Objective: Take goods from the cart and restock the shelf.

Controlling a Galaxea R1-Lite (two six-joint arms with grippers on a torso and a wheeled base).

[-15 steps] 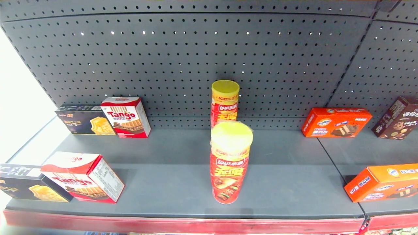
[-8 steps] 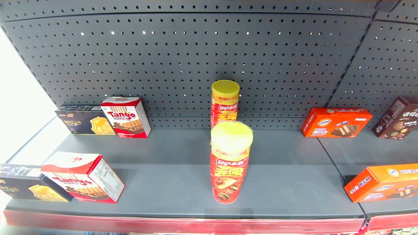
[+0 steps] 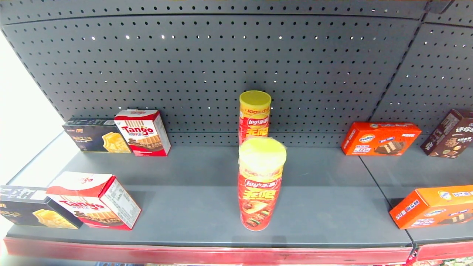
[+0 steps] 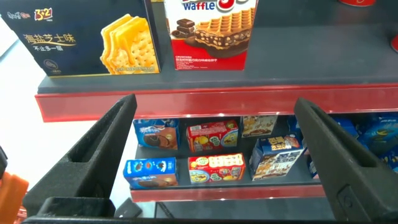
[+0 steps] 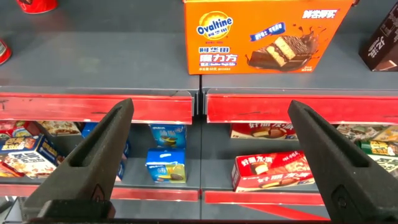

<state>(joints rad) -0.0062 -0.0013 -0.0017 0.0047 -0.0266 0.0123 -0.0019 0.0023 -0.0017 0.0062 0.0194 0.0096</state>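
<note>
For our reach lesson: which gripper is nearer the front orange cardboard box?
Right. The right gripper faces the front orange cardboard box; the left gripper faces the black cardboard box, at the shelf's left end.

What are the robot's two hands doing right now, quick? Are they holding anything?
Left gripper: open, holding nothing.
Right gripper: open, holding nothing.

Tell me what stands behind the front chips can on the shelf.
A second chips can with a yellow lid stands upright behind the front chips can, near the pegboard wall. The front can covers its bottom part.
</note>
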